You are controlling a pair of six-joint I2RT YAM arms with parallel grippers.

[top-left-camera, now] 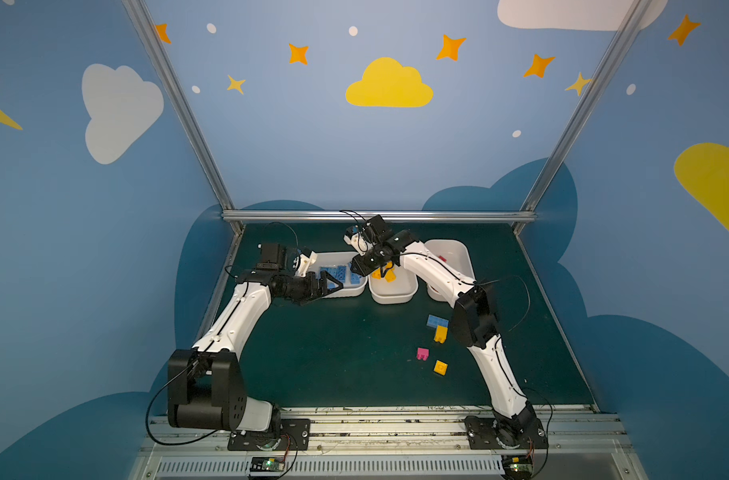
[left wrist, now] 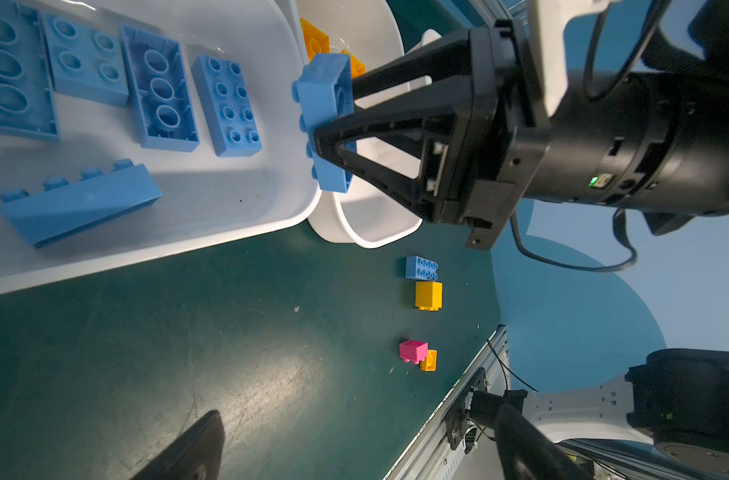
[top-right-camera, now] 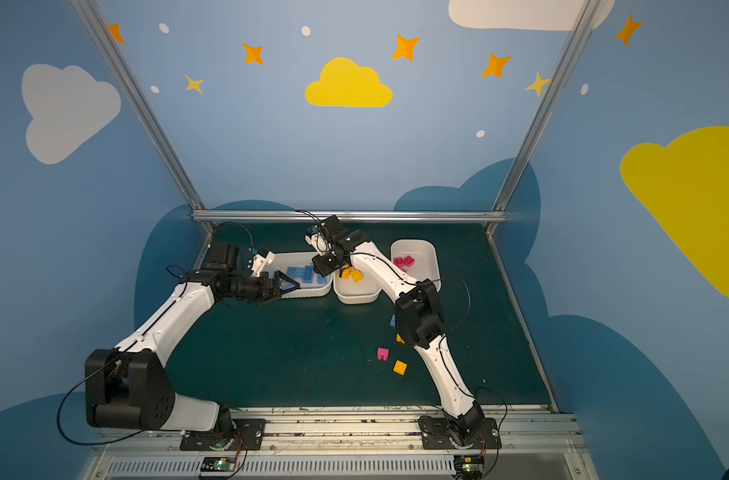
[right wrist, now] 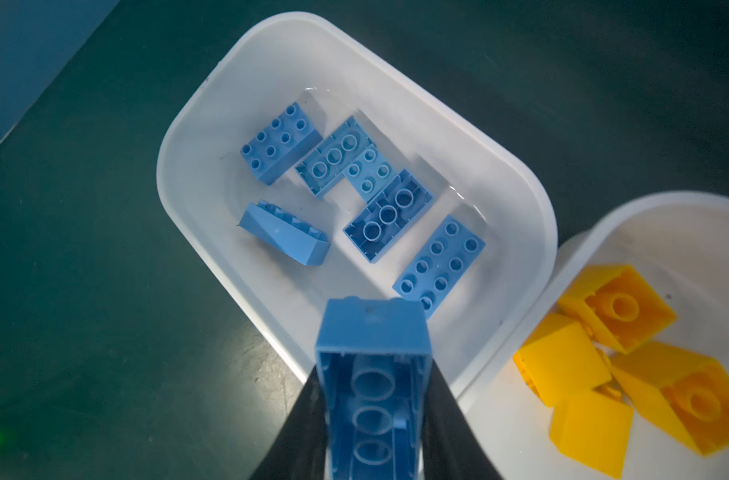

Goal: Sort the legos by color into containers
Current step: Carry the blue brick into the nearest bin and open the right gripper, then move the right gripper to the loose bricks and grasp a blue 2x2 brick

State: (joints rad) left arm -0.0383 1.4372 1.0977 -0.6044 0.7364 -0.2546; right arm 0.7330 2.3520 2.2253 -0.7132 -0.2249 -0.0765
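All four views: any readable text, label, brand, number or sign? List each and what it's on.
No readable text in any view.
Studs of the blue bricks in the white tray: any embossing is too blurred to read.
Small circuit boards at the front: print too small to read.
Wall decals: clouds, stars and dots only, no words.
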